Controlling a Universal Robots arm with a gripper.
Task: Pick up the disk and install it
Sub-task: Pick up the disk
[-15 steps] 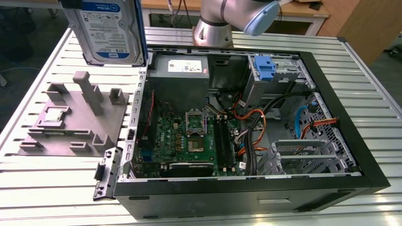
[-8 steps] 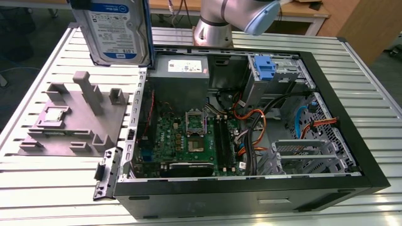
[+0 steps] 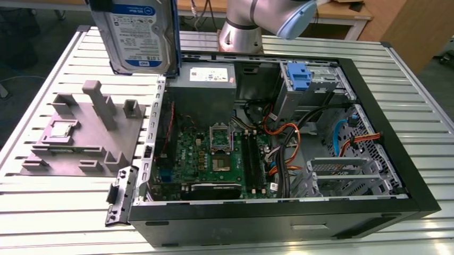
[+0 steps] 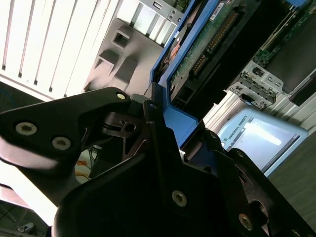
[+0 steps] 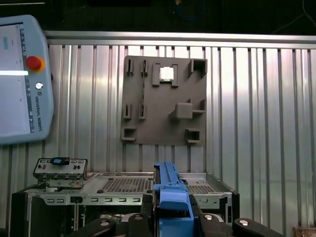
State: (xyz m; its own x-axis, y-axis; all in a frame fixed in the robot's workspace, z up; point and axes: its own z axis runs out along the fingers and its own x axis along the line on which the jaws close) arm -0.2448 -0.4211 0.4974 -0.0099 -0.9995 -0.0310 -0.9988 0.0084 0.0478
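Black gripper (image 4: 175, 123) clamped on disk (image 3: 138, 37) by its blue rails, disk upright, high above slatted table (image 3: 42, 212)

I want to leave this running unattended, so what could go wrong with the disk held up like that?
The gripper clamps the disk at its blue rail, so it might slip or twist. It is held well above the slatted table, so a drop could damage it. Loose orange cables inside the computer case may snag it.

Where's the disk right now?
Lifted at the exterior view's upper left, the disk stands on edge above the grey fixture plate, next to the open computer case's far corner, with its blue rail in the gripper.
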